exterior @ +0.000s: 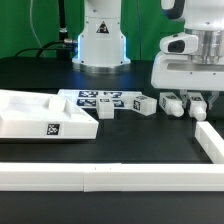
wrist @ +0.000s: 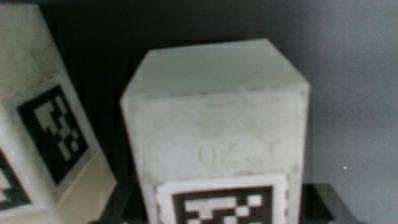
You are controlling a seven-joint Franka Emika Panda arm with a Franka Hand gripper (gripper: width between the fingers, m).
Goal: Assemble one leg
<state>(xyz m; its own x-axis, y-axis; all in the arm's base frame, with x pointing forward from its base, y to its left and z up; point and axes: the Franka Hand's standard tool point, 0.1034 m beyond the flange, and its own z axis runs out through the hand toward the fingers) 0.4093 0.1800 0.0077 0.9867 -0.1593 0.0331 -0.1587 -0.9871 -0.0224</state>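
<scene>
Leg (wrist: 214, 110) lies on the dark table at the exterior view's right, directly under the gripper (exterior: 192, 100). In the wrist view, dark fingers (wrist: 121, 208) flank its tagged end. They pinch it.

Neighbour leg (wrist: 36, 115) lies just beside it. Two more legs (exterior: 140, 105) lie in the row toward the marker board (exterior: 95, 96).

Risks:
- The grip sits near one end, so the leg may tilt or slip on lifting.
- A finger may nudge the neighbour.

Containers: none proper. The large white panel (exterior: 30, 118), well apart at the exterior view's left, has a shallow recess with nothing visible in it. White rails (exterior: 80, 178) border the table.
</scene>
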